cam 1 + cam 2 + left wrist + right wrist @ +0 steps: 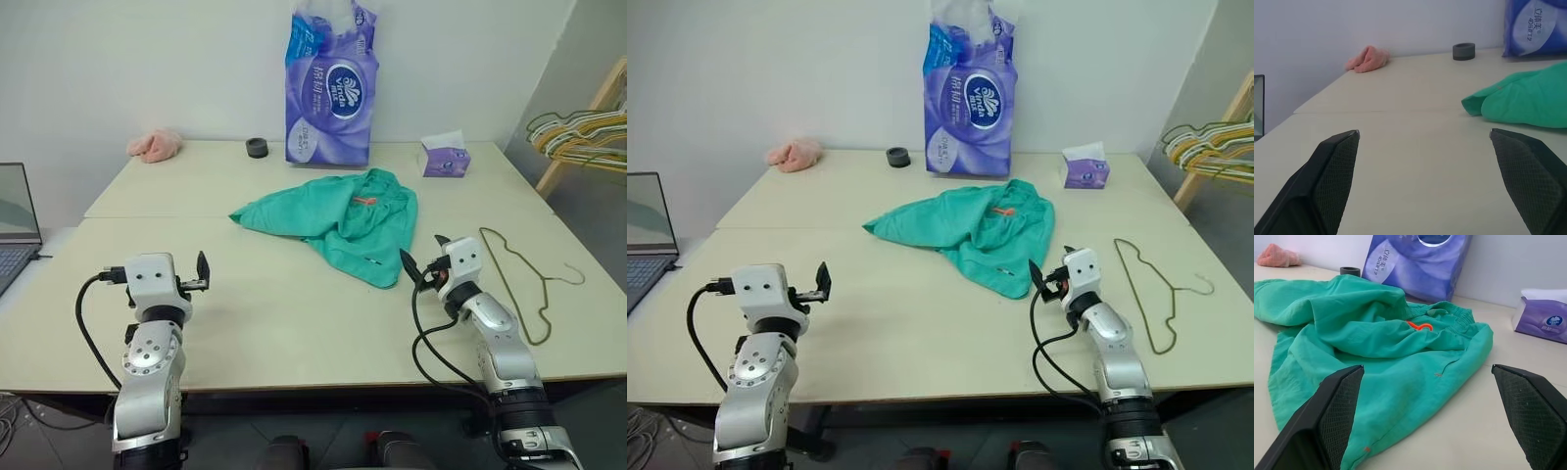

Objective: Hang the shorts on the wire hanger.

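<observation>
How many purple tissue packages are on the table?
2: a tall tissue bag standing at the table's far edge behind the shorts, and a small tissue box to its right.

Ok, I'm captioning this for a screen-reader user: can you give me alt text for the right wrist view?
Crumpled teal shorts with an orange tag lie on a cream table, framed by the right gripper's two open black fingers. Behind stand a purple tissue pack and a small tissue box.

The shorts look made of soft, matt, crumpled woven cloth. The wire hanger reads as thin dull metal. A smooth matt table, a glossy plastic tissue pack, and textured matt-black fingers are seen too.
</observation>
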Robot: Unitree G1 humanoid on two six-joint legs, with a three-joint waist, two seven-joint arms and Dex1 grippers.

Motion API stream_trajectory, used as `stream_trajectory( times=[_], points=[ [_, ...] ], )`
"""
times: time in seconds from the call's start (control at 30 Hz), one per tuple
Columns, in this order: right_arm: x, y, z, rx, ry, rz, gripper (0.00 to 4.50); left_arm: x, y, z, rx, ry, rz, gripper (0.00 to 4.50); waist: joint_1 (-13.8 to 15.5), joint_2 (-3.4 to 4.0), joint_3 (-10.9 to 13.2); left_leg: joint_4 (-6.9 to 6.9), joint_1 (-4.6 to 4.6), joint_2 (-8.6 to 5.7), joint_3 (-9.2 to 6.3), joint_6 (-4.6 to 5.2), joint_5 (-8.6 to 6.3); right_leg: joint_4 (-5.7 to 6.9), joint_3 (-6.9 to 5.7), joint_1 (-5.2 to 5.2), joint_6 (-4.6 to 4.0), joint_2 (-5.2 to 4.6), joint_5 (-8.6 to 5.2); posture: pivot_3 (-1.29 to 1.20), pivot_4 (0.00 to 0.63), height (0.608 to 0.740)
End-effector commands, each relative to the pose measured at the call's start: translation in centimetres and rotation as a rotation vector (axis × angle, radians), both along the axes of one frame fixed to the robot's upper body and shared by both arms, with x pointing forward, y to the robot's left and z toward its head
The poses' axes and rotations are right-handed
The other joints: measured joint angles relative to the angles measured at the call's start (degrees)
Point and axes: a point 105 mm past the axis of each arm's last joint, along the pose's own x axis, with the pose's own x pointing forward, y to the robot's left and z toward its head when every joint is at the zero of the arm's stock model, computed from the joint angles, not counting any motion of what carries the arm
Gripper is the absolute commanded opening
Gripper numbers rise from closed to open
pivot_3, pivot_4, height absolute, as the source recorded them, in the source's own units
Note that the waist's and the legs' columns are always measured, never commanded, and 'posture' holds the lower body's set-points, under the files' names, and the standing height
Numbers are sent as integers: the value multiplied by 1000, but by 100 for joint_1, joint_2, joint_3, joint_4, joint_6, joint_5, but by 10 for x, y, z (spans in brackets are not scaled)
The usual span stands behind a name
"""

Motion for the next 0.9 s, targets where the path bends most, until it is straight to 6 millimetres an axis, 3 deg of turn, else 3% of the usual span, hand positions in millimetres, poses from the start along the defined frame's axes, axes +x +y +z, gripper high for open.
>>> stream_trajectory(
  times=[0.03, 0.9],
  points=[
    [1, -2, 18, 4, -68, -5, 4469, 2, -3, 15, 44, -58, -22, 4500, 1, 0, 0, 0, 0, 0, 0, 0, 0, 0, 0, 0, 0, 0, 0, 89, 37, 740],
    [7, 5, 24, -16, -78, 58, 4469, -9, 0, 16, -21, -94, -61, 4500, 5, 0, 0, 0, 0, 4, 0, 0, 0, -1, 0, 0, 0, -1, 0, 102, 34, 740]
  ],
)
